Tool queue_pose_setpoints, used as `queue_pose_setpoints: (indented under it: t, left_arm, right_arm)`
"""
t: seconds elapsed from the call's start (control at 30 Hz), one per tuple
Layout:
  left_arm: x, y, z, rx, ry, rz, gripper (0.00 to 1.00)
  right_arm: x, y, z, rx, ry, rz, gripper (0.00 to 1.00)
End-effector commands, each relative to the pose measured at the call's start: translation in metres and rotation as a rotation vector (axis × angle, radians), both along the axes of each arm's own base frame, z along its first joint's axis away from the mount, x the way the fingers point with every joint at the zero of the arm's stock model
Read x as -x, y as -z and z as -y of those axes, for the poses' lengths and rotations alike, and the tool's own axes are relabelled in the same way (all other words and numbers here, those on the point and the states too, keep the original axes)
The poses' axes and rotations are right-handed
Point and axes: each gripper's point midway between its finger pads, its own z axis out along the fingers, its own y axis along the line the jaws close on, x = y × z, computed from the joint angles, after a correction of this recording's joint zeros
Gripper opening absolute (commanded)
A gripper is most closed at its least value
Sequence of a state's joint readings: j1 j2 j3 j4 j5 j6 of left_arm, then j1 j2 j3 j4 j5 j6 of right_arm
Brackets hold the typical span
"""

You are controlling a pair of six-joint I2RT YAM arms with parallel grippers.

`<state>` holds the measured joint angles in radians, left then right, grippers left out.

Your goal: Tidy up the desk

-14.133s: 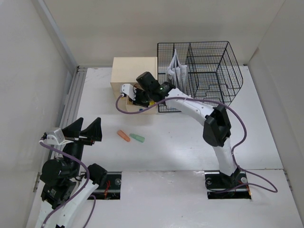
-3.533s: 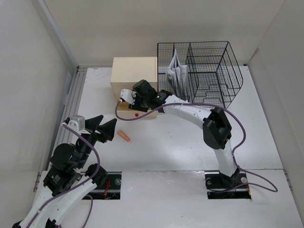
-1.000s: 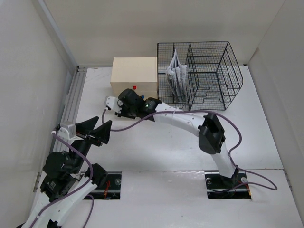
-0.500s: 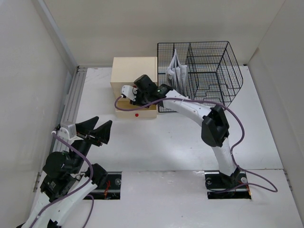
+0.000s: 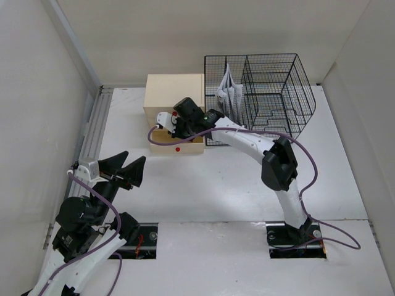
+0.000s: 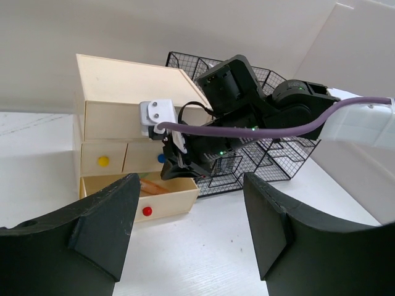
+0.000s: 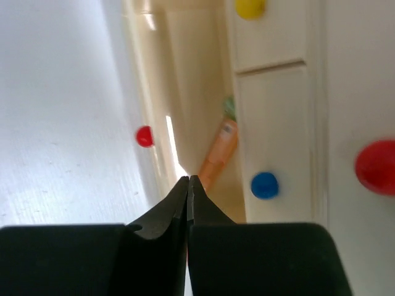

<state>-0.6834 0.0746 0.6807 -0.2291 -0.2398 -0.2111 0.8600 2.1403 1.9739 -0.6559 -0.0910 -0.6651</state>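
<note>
The white desk [image 5: 216, 185] carries a cream drawer box [image 5: 174, 98] at the back. Its bottom drawer [image 5: 179, 146], with a red knob [image 5: 177, 148], stands pulled open. An orange marker [image 7: 220, 151] lies inside it, with a green one [image 7: 229, 106] behind; the orange one also shows in the left wrist view [image 6: 151, 187]. My right gripper [image 7: 187, 180] is shut and empty, its tips over the open drawer [image 7: 185, 123]. It shows from above at the box front [image 5: 170, 127]. My left gripper [image 5: 133, 168] is open and empty, hovering over the near left of the desk.
A black wire-mesh rack [image 5: 262, 92] with papers [image 5: 227, 92] stands right of the box. Grey slotted rails [image 5: 92, 132] run along the desk's left edge. The box has yellow [image 6: 103, 161] and blue [image 7: 264, 185] knobs on upper drawers.
The two markers are gone from the desk since the earliest frame and lie in the drawer. My right gripper swung left a second ago, then back to the open drawer. The left arm holds still.
</note>
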Motion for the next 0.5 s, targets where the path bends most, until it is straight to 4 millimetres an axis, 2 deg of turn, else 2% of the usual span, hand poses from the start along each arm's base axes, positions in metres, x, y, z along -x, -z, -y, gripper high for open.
queue_pose_setpoints:
  t: [0.0,0.1,0.13,0.17,0.2,0.23,0.27,0.37,0.4,0.47]
  left_arm:
    - [0.000,-0.009,0.001,0.015,0.004,0.028,0.65]
    - [0.000,-0.009,0.001,0.015,0.004,0.028,0.65]
    - [0.000,-0.009,0.001,0.015,0.004,0.028,0.65]
    - [0.000,-0.009,0.001,0.015,0.004,0.028,0.65]
    - [0.000,-0.009,0.001,0.015,0.004,0.028,0.65]
    - [0.000,-0.009,0.001,0.015,0.004,0.028,0.65]
    - [0.000,-0.009,0.001,0.015,0.004,0.028,0.65]
    - [0.000,-0.009,0.001,0.015,0.004,0.028,0.65]
    - [0.000,-0.009,0.001,0.015,0.004,0.028,0.65]
    - [0.000,-0.009,0.001,0.015,0.004,0.028,0.65]
  right_arm:
    - [0.020,-0.037,-0.024,-0.145,-0.093,-0.048,0.00]
    - [0.047,-0.028,-0.030,-0.179,-0.184,-0.189,0.00]
    - [0.066,-0.024,-0.037,-0.212,-0.258,-0.272,0.00]
    - [0.077,-0.017,-0.036,-0.201,-0.290,-0.328,0.00]
    - [0.081,-0.017,-0.038,-0.203,-0.326,-0.347,0.00]
    - [0.085,0.002,-0.040,-0.182,-0.332,-0.402,0.00]
    - [0.087,0.009,-0.040,-0.170,-0.341,-0.425,0.00]
    - [0.077,0.039,-0.036,-0.102,-0.290,-0.428,0.00]
    - [0.068,0.038,-0.039,-0.111,-0.263,-0.393,0.00]
    - [0.056,0.047,-0.037,-0.101,-0.170,-0.375,0.00]
